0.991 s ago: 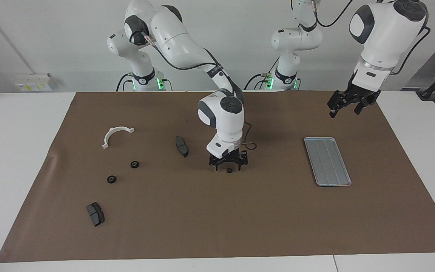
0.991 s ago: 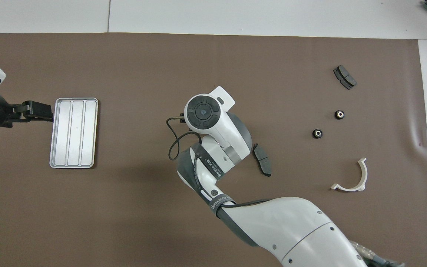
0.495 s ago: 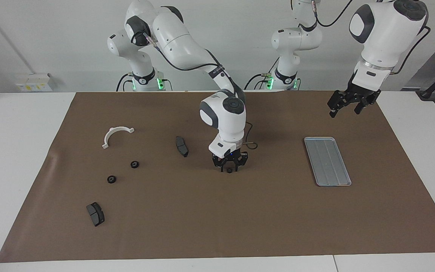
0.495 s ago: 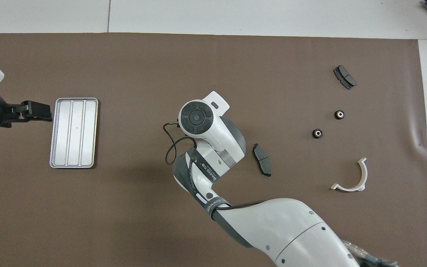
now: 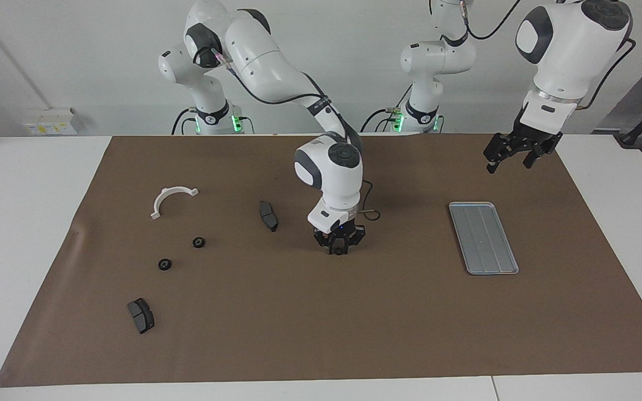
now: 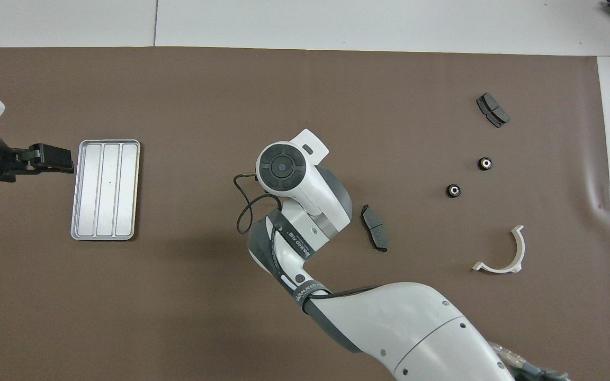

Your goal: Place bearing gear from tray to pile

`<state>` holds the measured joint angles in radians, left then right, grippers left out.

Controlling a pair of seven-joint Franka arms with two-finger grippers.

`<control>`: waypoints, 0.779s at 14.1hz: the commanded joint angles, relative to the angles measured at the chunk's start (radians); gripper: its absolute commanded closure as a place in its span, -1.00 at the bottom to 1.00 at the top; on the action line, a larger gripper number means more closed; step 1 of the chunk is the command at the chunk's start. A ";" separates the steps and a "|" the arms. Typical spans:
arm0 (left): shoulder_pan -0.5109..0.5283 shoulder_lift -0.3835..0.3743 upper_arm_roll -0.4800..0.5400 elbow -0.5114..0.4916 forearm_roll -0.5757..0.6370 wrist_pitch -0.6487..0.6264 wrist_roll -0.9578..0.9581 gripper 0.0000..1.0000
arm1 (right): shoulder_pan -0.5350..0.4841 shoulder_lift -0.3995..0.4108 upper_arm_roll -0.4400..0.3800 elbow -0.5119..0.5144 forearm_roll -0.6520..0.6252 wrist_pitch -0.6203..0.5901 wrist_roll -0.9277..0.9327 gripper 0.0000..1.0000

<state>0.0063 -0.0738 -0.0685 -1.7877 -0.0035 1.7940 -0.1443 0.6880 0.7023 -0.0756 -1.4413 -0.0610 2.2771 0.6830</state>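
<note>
Since the bearing gear lies flat on the brown mat directly under my right hand, off the tray, the step is the pickup. My fingers are part closed around it, not yet clamped on it (my own wrist hides it in the overhead view). I should finish the squeeze squarely before lifting, because so small and round a part could squirt out of a lopsided pinch. Then I should rise straight up, so it does not drag on the mat.

From this hand the nearest brake pad lies toward my right arm's end of the worktop. Two more gears and the white bracket lie well apart from the hand on that same side, so that is the way to carry it. I should set it down low among them.

My left hand waits in the air, fingers apart, beside the tray at its end farther from the robots.

A second ago my right fingers stood wide on either side of the gear. Now they have closed in, and the wrist has shifted slightly. The parts, the tray and my left hand are unchanged.
</note>
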 commanded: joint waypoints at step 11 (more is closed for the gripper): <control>0.008 -0.030 -0.001 -0.033 -0.015 0.015 0.008 -1.00 | 0.005 -0.004 0.003 -0.008 -0.016 -0.016 0.021 0.15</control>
<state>0.0063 -0.0739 -0.0685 -1.7878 -0.0035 1.7940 -0.1443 0.6890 0.7022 -0.0756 -1.4414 -0.0616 2.2742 0.6830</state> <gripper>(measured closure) 0.000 0.573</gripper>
